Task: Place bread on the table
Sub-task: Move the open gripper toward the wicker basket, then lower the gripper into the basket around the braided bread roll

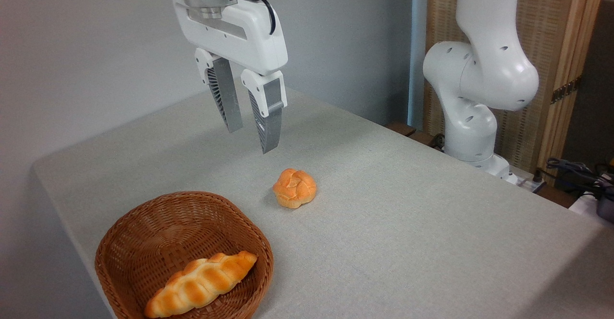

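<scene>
Bread (pixel 201 284) lay inside the wicker basket (pixel 144 228) at the tabletop's (pixel 407 223) near-left corner, long axis running lower-left to upper-right, well below and slightly left of the gripper (pixel 252 139), which hung high with fingers wide apart, holding nothing.

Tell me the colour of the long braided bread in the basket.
Golden-orange with paler creases, the bread shows clearly in the fixed camera view.

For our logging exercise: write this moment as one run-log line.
hand: open, empty, above table | bread: in basket | round bun: on table | task: not done
</scene>
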Available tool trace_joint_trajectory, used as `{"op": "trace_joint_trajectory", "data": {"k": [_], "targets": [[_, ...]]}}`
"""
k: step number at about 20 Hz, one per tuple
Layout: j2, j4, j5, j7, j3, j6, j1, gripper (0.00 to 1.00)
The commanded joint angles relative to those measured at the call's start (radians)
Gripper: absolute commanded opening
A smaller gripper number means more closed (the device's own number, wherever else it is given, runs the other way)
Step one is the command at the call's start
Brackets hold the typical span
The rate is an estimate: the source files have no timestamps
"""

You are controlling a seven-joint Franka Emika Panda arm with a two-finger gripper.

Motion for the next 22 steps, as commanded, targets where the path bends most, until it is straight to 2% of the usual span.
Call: {"op": "trace_joint_trajectory", "data": {"k": [1,11,17,22], "targets": [[-0.002,0.003,0.007,0.016,0.012,0.001,-0.011,1.00],[-0.002,0.003,0.007,0.016,0.012,0.016,-0.011,1.00],[0.015,-0.005,0.013,0.007,0.015,0.146,-0.011,1.00],[0.076,-0.013,0.015,0.015,0.016,0.312,-0.011,1.00]]}}
